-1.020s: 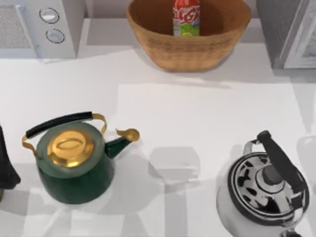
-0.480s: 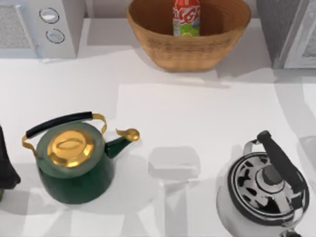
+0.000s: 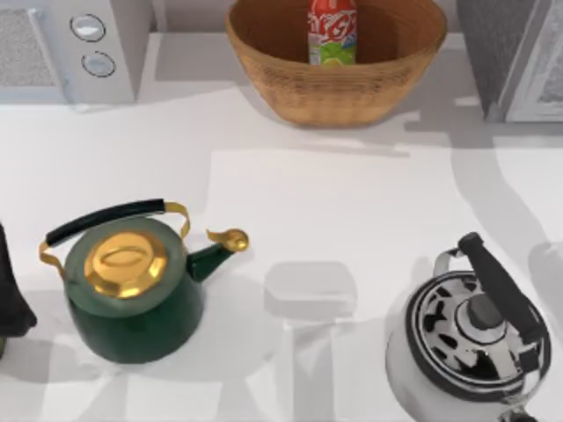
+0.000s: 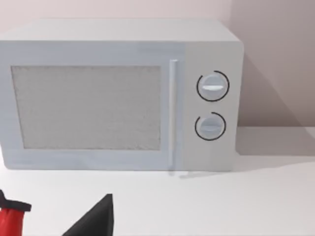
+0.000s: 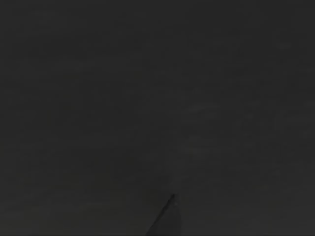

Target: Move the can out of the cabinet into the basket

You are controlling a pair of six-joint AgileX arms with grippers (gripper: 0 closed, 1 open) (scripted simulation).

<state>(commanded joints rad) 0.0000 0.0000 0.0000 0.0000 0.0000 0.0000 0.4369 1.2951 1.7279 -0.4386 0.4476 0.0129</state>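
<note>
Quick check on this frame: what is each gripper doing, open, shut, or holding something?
Left gripper: parked at the table's left edge facing the microwave; cannot be told.
Right gripper: its wrist view is dark; cannot be told.

can (image 3: 332, 31) upright in basket (image 3: 334, 88), between microwave (image 3: 70, 48) left and cabinet (image 3: 515, 57) right.

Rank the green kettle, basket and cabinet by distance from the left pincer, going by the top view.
1. The green kettle, just beside the left pincer at the table's left edge.
2. The basket, back centre, holding the can.
3. The cabinet, back right corner.
</note>
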